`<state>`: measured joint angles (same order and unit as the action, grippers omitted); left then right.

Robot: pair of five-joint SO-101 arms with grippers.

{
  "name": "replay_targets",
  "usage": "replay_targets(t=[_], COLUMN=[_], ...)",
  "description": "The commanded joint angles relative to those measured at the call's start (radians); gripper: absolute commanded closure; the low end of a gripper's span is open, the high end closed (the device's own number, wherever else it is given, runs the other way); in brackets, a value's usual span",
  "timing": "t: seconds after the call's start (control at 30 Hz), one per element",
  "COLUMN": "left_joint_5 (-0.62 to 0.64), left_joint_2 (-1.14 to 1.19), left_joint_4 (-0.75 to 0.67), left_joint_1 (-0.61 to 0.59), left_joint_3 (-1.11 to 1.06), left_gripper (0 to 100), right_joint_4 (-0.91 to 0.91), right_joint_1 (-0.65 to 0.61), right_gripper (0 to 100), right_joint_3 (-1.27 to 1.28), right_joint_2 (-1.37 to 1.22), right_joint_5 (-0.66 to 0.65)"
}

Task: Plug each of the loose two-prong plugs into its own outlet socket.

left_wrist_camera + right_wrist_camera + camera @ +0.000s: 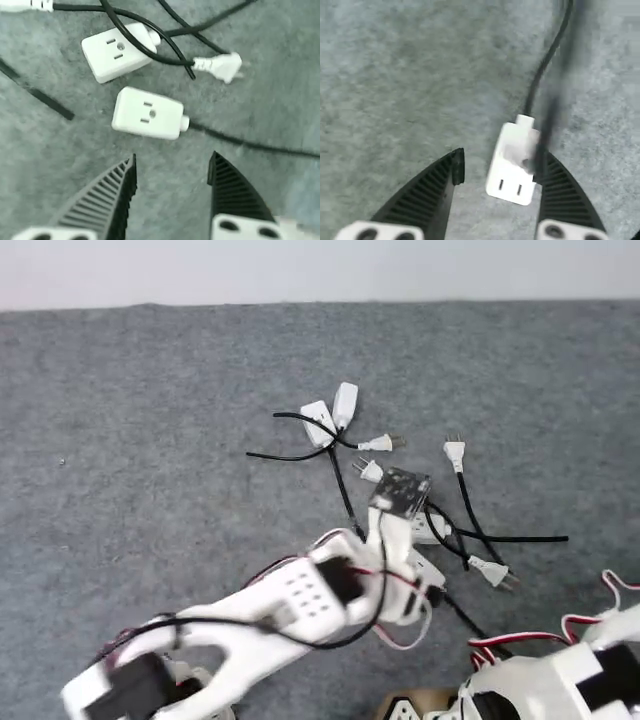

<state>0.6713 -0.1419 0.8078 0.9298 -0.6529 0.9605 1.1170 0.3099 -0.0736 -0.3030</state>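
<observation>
A plug lies right of the sockets.

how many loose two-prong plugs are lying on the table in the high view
4. One plug near the table's centre, one just nearer the arm, one farther right, one at the lower right. The arm over the middle may hide more.

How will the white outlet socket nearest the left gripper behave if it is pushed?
The outlet socket looks like a small rigid block lying flat, so it would probably slide, not roll or tip. The grey carpet looks fuzzy and may drag on it. Its black cord looks floppy and could swing it round.
</observation>
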Motion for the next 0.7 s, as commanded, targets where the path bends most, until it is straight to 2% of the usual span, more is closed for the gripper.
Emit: replay_targets(t=[0.0,0.13,0.27,0.4,0.57,0.67], left_joint_5=[0.106,0.17,0.213,0.232,0.235,0.235], left_joint_2=[0.161,0.342,0.463,0.477,0.477,0.479], left_joint_4=[0.009,0.008,0.014,0.097,0.107,0.12], left_joint_1=[0.051,0.075,0.028,-0.009,-0.009,-0.009], left_joint_3=[0.168,0.298,0.394,0.446,0.443,0.441], left_gripper=[78,78,78,78,78,78], right_joint_4=[0.015,0.036,0.036,0.028,0.047,0.124], right_joint_1=[-0.053,-0.111,-0.17,-0.205,-0.254,-0.303], right_gripper=[79.0,79.0,79.0,79.0,79.0,79.0], right_joint_3=[-0.058,-0.058,-0.054,-0.037,-0.038,-0.04], right_joint_2=[0.005,0.001,-0.004,-0.001,0.015,0.071], right_joint_5=[0.048,0.055,0.057,0.058,0.058,0.057])
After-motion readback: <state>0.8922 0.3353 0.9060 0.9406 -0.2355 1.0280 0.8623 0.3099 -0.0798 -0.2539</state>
